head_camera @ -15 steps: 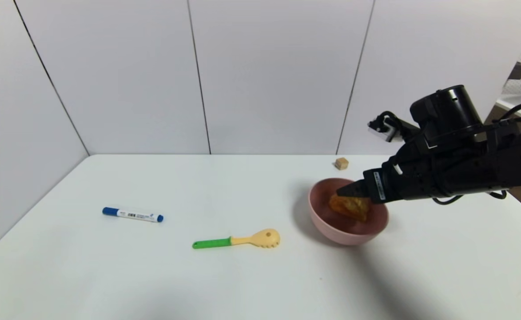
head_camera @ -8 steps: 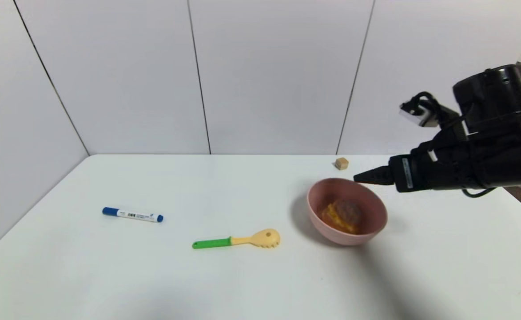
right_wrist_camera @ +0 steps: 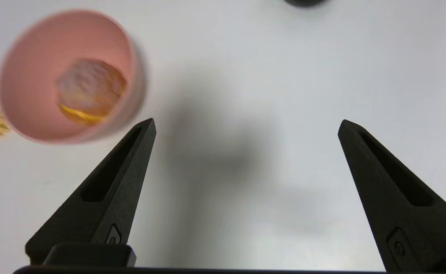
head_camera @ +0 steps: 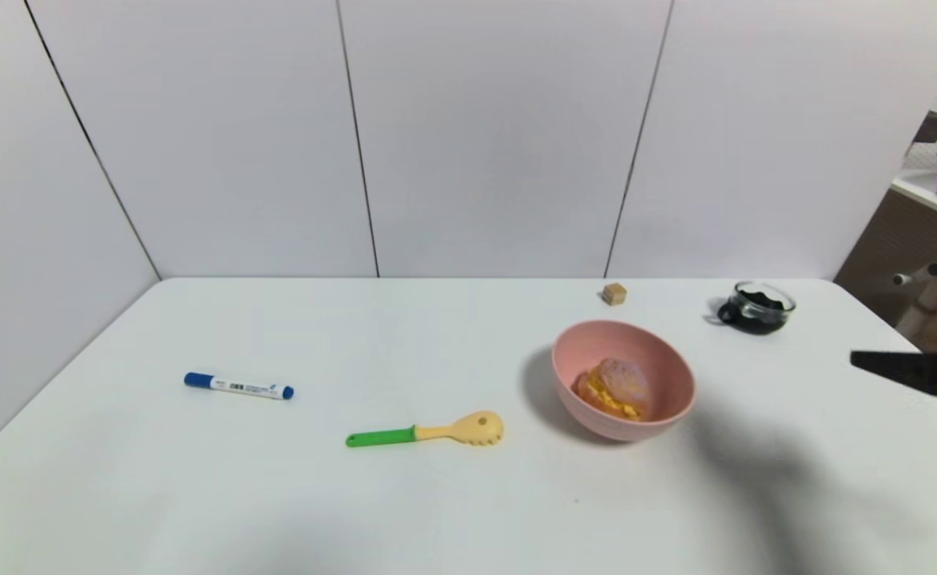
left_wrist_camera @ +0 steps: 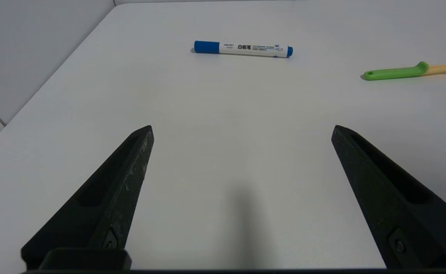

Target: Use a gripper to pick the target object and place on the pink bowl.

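The left gripper (left_wrist_camera: 242, 131) is parked at the near side, jaws wide. At four o'clock, a filled bun (head_camera: 620, 385) is cradled inside the pink bowl (head_camera: 624, 423). Toward three o'clock, the right gripper (right_wrist_camera: 247, 123) is held above the tabletop (head_camera: 436, 511), jaws wide and unloaded. Beyond the bowl, a wooden cube (head_camera: 614, 294) is seen.

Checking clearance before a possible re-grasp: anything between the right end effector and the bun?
Only the pink bowl's near-side wall: the bun sits inside it. Nothing else visible between bowl and right end effector, which is open, off to the bowl's right.
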You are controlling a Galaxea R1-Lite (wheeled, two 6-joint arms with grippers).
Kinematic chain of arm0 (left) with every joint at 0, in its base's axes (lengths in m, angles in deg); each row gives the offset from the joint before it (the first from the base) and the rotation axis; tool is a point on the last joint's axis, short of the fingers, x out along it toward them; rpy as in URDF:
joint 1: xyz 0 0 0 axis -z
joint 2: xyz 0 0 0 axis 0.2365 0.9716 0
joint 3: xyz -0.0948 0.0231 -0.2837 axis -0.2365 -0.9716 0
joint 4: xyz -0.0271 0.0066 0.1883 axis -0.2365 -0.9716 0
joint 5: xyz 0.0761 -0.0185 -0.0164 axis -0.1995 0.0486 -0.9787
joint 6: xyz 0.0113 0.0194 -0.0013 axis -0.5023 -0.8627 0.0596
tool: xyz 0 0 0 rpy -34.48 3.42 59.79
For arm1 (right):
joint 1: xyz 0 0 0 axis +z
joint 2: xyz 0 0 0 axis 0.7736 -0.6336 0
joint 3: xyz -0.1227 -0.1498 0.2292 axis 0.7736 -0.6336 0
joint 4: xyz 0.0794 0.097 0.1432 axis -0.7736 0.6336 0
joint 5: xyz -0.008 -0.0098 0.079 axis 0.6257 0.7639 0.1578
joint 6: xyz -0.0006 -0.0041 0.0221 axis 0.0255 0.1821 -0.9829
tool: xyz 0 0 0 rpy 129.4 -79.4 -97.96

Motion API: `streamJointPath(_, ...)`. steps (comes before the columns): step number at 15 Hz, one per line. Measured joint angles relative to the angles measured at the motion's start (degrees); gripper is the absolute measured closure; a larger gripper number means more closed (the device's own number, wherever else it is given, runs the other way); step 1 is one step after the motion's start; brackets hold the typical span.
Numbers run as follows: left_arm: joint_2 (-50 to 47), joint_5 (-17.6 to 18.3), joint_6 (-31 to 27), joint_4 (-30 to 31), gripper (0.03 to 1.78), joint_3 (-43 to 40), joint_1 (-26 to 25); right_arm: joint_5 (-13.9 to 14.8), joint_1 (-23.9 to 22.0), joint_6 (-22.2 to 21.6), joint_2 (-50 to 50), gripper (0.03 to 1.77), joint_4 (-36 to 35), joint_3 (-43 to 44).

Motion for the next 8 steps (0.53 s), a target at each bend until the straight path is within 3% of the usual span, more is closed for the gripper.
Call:
streamJointPath(4, 0.0, 0.0, 0.0, 0.0, 0.12, 0.0, 0.0, 4.3, -2.4, 0.3, 21.0, 0.12, -14.3, -24.4)
streamJointPath(8, 0.0, 0.0, 0.0, 0.0, 0.12, 0.0, 0.0, 5.5, 0.9, 0.7, 38.7, 0.11, -22.1, -38.8)
